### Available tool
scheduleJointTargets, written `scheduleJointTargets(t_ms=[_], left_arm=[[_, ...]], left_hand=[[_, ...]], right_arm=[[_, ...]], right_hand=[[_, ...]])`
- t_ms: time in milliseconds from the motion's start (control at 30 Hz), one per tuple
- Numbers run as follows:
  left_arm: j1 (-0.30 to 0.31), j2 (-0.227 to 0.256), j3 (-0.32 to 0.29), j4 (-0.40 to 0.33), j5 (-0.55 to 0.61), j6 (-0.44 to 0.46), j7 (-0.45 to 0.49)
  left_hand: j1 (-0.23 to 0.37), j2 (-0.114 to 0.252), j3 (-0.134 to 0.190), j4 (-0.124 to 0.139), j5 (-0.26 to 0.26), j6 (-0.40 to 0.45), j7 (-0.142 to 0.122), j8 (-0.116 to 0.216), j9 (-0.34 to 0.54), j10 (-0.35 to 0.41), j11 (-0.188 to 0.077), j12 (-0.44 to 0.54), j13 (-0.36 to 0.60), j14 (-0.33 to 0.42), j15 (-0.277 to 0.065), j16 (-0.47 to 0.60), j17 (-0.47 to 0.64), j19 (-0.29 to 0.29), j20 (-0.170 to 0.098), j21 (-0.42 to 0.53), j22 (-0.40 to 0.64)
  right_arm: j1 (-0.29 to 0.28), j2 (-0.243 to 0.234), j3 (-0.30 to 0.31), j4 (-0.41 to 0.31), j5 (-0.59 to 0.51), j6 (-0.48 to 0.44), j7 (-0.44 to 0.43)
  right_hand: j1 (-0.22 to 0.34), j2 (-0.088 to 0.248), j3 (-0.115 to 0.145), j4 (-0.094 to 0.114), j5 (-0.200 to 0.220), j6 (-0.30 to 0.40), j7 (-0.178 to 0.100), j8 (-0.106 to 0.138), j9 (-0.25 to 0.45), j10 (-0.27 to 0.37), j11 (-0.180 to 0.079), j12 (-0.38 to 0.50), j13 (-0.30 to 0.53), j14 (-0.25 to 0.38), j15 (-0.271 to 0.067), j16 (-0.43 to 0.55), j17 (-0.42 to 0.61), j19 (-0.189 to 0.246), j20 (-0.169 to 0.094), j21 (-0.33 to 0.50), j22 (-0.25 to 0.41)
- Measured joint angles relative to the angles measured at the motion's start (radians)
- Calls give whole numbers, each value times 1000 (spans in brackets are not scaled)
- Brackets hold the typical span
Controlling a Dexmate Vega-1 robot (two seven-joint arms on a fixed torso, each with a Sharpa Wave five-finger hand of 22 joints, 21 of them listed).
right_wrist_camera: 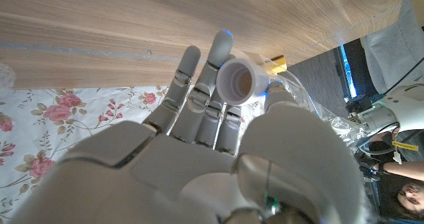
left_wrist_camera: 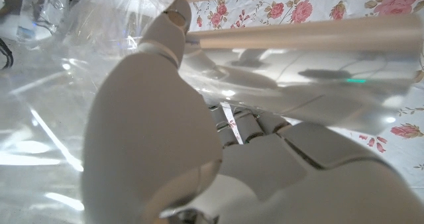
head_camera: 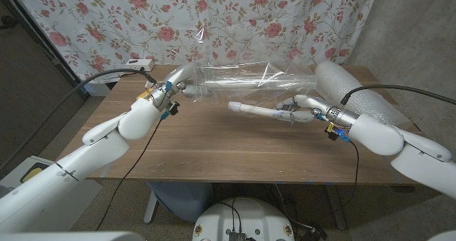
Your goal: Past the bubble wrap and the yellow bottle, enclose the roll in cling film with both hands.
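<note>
Both white arms come in from the near corners over the brown wooden table (head_camera: 214,148). Right hand (head_camera: 303,113) is clasped around a slim white tube-shaped roll (head_camera: 253,110), which sticks out toward the table centre, above the surface. Right wrist view: the roll's hollow end (right_wrist_camera: 240,82) sits between the fingers (right_wrist_camera: 199,91) and the thumb side, so that grip is firm.

Left hand (head_camera: 182,86) is up at the far left of the table, fingers into a clear sheet of cling film (head_camera: 242,77). Film is stretched and crinkled, raised off the table, spanning from the left hand toward the far right. Left wrist view shows the film (left_wrist_camera: 311,85) draped past the thumb (left_wrist_camera: 165,38) and fingers; they grip a thick, shiny roll of it.

Roll is just in front of and under the film's lower edge; can't tell if they touch.

Big pale roll of bubble wrap (head_camera: 353,91) lies at the far right corner, behind the right hand. Rose-print floral curtain (head_camera: 214,20) hangs behind the table.
</note>
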Motion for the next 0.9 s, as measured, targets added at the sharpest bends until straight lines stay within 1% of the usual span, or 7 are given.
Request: scheduleJointTargets(t_ms=[367, 900], left_arm=[[26, -13, -20, 0, -11, -28, 6], [50, -24, -39, -14, -13, -35, 2]], left_hand=[[0, 0, 2, -2, 0, 2, -1, 0, 0, 0, 0, 0, -2, 3, -3, -2, 7, 4, -4, 0, -1], [0, 0, 2, -2, -1, 2, -1, 3, -5, 0, 0, 1, -3, 4, -4, -5, 6, 4, -4, 0, -1]], right_arm=[[16, -19, -17, 16, 27, -20, -15], [12, -43, -22, 26, 50, -25, -38]], right_hand=[[3, -3, 0, 0, -1, 0, 0, -3, -1, 5, 5, -6, 0, -2, 2, 0, -3, 0, 0, 0, 0], [2, -2, 0, 0, -2, 2, 2, -5, 0, 5, 5, -8, 0, -2, 2, -1, -5, 0, 0, -6, 0]])
